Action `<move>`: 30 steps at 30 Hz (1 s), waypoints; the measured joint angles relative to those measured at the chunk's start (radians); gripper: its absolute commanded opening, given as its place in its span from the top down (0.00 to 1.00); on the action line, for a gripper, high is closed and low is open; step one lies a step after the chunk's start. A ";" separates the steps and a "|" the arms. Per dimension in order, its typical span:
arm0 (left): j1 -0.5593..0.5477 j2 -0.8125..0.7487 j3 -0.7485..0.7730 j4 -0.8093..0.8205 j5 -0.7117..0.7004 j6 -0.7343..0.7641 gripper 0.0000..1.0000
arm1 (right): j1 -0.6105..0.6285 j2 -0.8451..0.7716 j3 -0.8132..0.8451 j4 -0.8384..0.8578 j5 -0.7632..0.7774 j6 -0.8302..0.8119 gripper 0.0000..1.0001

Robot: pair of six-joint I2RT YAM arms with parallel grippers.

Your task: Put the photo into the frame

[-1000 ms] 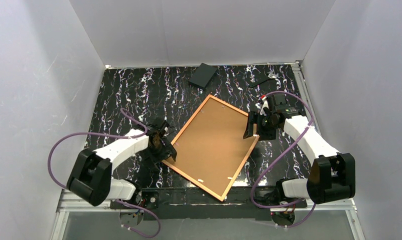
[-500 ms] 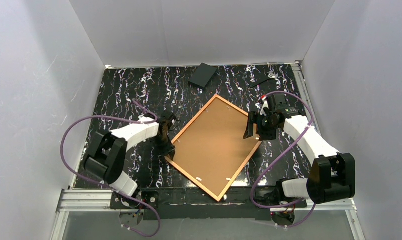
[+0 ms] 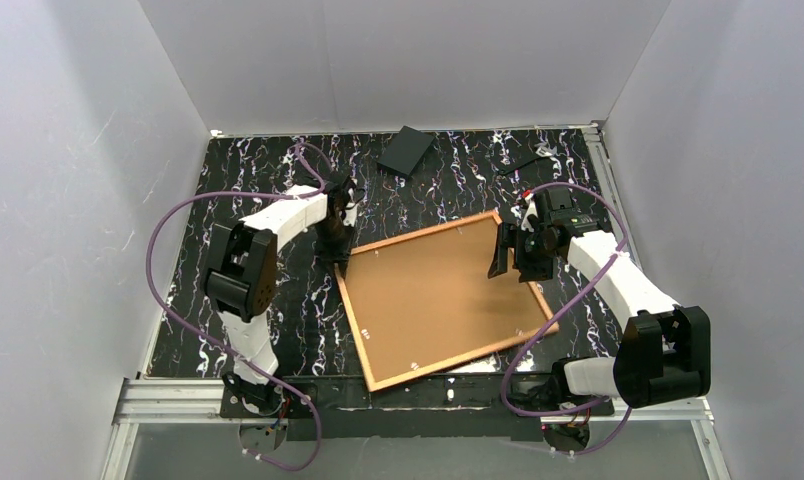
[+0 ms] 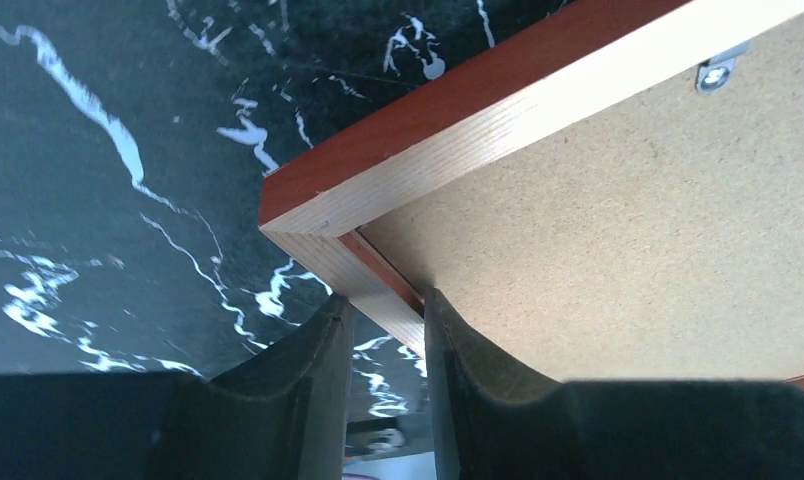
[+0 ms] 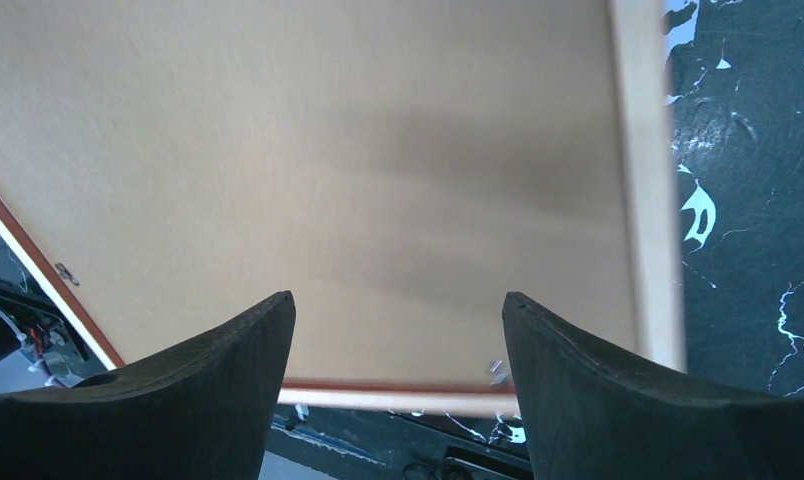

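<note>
The frame (image 3: 353,320) lies back-up on the black marbled table, its thin orange-red border around a brown backing board (image 3: 443,295). My left gripper (image 3: 335,250) is at the frame's far-left corner. In the left wrist view its jaws (image 4: 388,296) are shut on the wooden rail (image 4: 458,120) just beside that corner, one finger outside and one on the board (image 4: 628,230). My right gripper (image 3: 506,258) hovers open over the frame's right side; between its fingers (image 5: 398,300) I see only the board (image 5: 328,150) and the pale rail (image 5: 643,200). The photo is hidden or out of view.
A flat black box (image 3: 408,150) lies at the back of the table and a small dark item (image 3: 523,160) at the back right. White walls close in three sides. A metal clip (image 4: 718,72) sits on the frame's back.
My left gripper has shut on the frame's corner and swung it toward the back, turning the frame clockwise on the table. The right arm has not moved.
</note>
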 measured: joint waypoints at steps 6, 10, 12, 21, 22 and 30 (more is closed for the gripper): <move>-0.002 0.037 0.005 -0.043 0.011 0.267 1.00 | 0.000 0.000 0.000 0.000 0.007 0.000 0.16; -0.001 0.051 0.011 -0.044 0.011 0.328 1.00 | -0.001 0.004 0.000 -0.001 0.019 0.000 0.16; -0.001 0.071 0.031 -0.047 0.007 0.344 0.78 | -0.001 0.008 0.000 -0.001 0.027 0.000 0.15; -0.010 0.131 0.133 -0.150 -0.080 0.418 0.24 | -0.001 0.053 0.022 -0.026 0.110 0.003 0.12; -0.011 0.127 0.130 -0.160 -0.087 0.404 0.23 | -0.001 0.059 0.022 -0.026 0.119 0.004 0.11; -0.010 -0.186 -0.166 -0.056 -0.002 0.161 0.22 | -0.011 0.071 0.022 -0.027 0.144 0.008 0.10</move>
